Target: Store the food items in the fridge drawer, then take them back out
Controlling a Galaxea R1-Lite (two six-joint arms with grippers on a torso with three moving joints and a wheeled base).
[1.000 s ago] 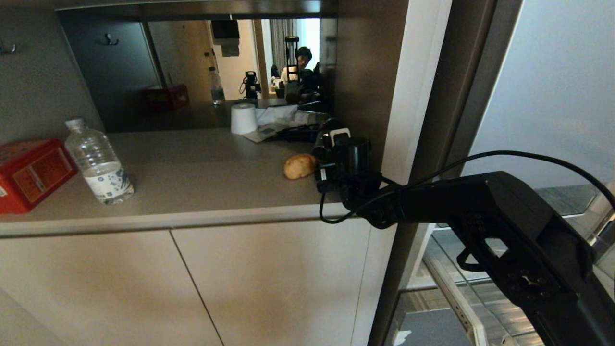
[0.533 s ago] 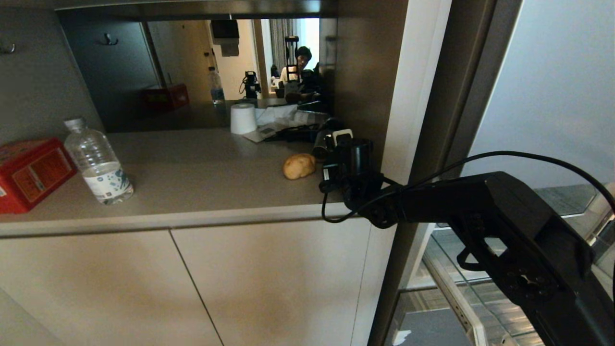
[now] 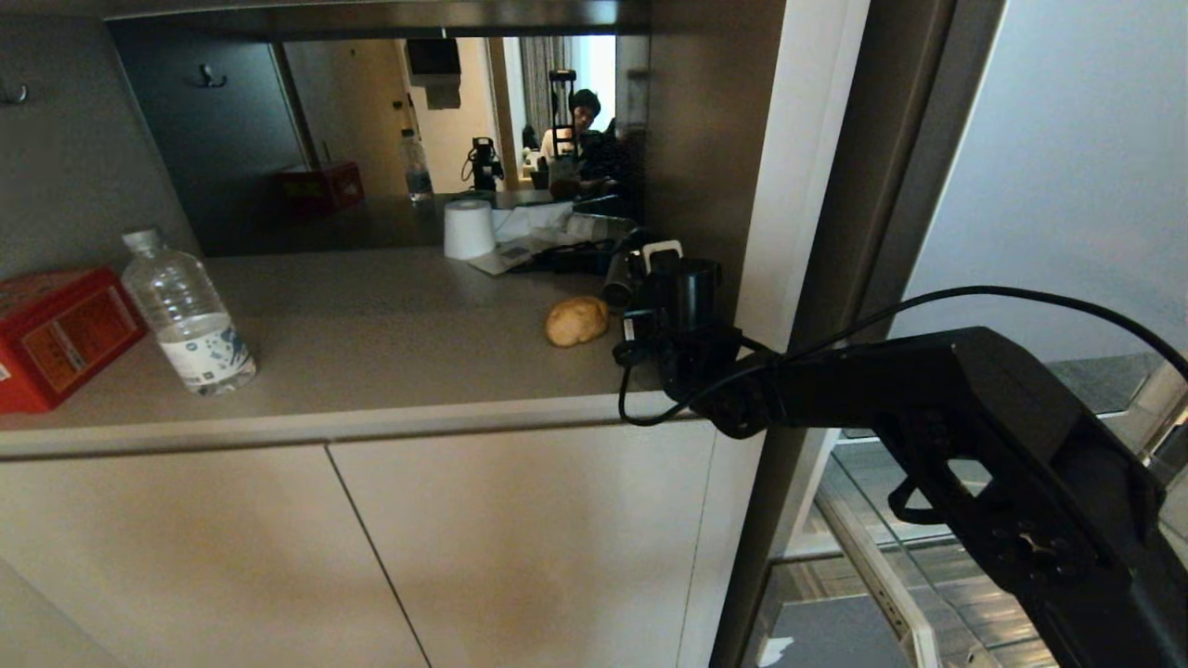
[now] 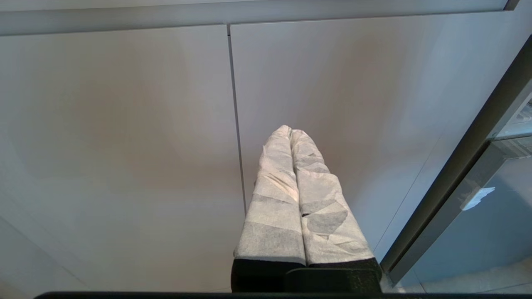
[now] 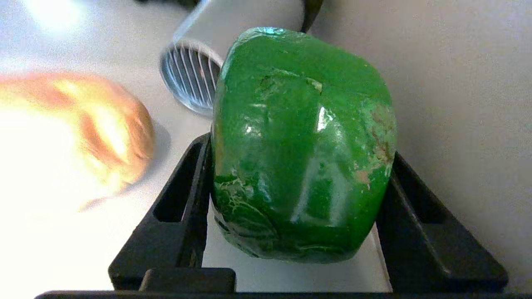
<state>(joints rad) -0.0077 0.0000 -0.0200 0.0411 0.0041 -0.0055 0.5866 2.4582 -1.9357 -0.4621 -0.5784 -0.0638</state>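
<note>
My right gripper (image 5: 297, 178): jaws part-closed, one black finger (image 5: 183, 199) each side of the pepper (image 5: 303, 145), both pressed against its flanks. Pepper sits between them, glossy green, some brown scuffs on one shoulder. Whether it's clear of the counter (image 3: 371, 343), can't tell. In the head view the gripper (image 3: 640, 278) is at the counter's right end, close to the side wall, wrist housing blocking the pepper there.

Potato (image 5: 75, 137) just beside the gripper on its left, on the counter, not touching fingers or pepper. Head view confirms: potato (image 3: 576, 320) lies free, right-centre of the counter. A round metal grille on a grey cylinder (image 5: 195, 79) lies behind pepper and potato.

Right arm (image 3: 937, 417) reaches in from lower right across the fridge opening; black cable loops over it. Glass shelves (image 3: 891, 557) of the fridge show below the arm. Drawer not made out for certain.

Further out on the counter: white roll (image 3: 469, 228) and papers at the back, water bottle (image 3: 184, 315) upright far left, red tin (image 3: 56, 334) next to it at the frame edge. Mirror behind reflects a person seated.

My left gripper (image 4: 297, 195): wrapped fingers pressed together, holding nothing, parked low facing the beige cabinet doors (image 4: 124, 145).
</note>
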